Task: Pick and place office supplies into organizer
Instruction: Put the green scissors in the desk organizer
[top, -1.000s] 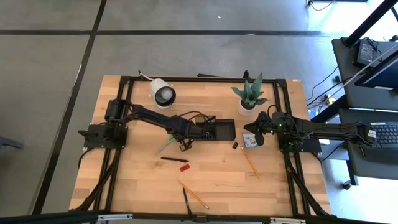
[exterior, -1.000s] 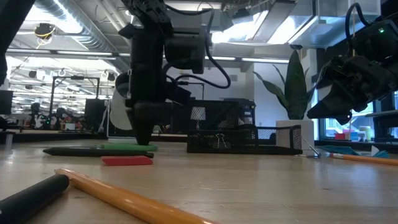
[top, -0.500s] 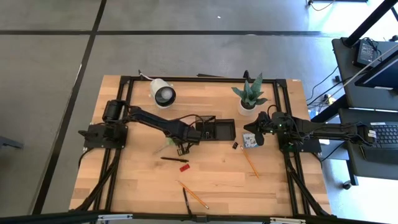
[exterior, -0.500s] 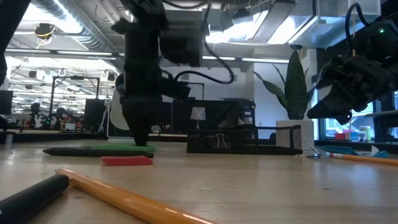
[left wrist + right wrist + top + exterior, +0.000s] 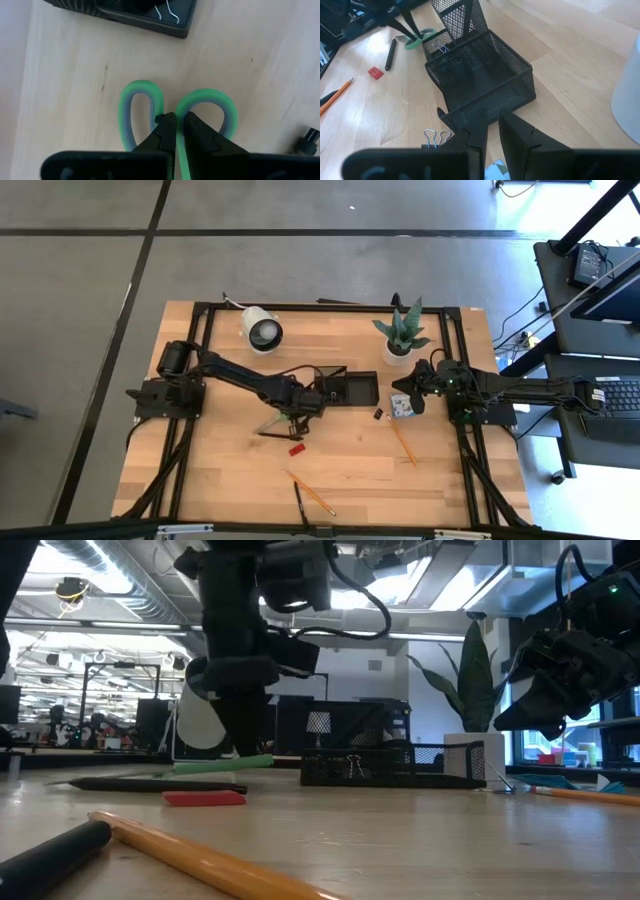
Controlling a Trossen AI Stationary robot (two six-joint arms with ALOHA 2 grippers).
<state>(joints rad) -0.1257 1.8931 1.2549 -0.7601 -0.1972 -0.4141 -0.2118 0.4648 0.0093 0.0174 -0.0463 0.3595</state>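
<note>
Scissors (image 5: 270, 418) are held just left of the organizer (image 5: 352, 389).

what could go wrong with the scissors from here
The left gripper pinches the green-handled scissors only by the inner side of one handle loop, so they might swivel or slip. They hang tilted just above the table; a low carry could catch the black mesh organizer.

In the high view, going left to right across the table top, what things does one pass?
White lamp-like object → green-handled scissors held by the left gripper → black mesh organizer → binder clip → potted plant → right gripper over the blue pad.
</note>
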